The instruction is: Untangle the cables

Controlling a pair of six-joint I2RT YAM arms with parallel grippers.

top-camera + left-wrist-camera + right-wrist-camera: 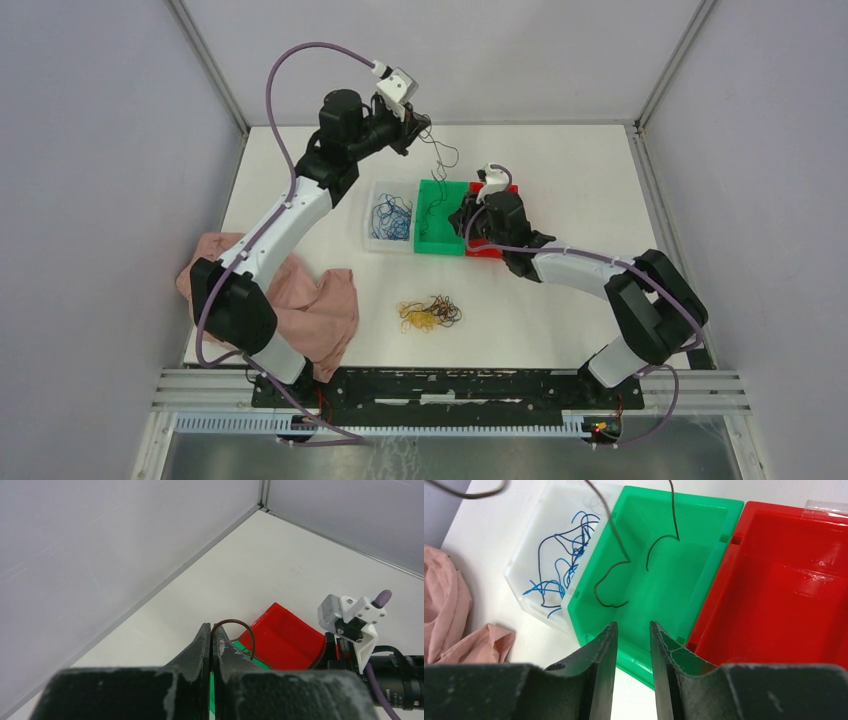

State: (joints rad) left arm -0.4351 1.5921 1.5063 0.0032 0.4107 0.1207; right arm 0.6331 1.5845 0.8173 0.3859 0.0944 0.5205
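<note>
Step in hand, judged: dropping a sorted dark wire (pixel 232 620) into the green bin (pixel 694 525).

Left claw (pixel 212 630): raised behind the green bin, pads pressed together on the dark wire, a short loop arching out of the pinch. Strands dangle from it with their curled ends inside the green bin. Whether this is one wire or two cannot be told.

Right claw (pixel 633 627): over the near rim of the green bin, jaws a narrow gap apart, nothing between them.

To do it well: the left claw should come lower over the middle of the green bin before releasing, so the springy ends do not flick over the rim. The right claw should stay off the hanging strands.

Remaining cables (pixel 430 313): a small loose knot of yellow-orange and dark loops on the table, well in front of the green bin. Thin, light and likely to snag one another.

Blue wires (pixel 556 570) lie in the clear bin (pixel 531 545) left of the green bin. The red bin (pixel 784 580) on the other side shows nothing inside.
</note>
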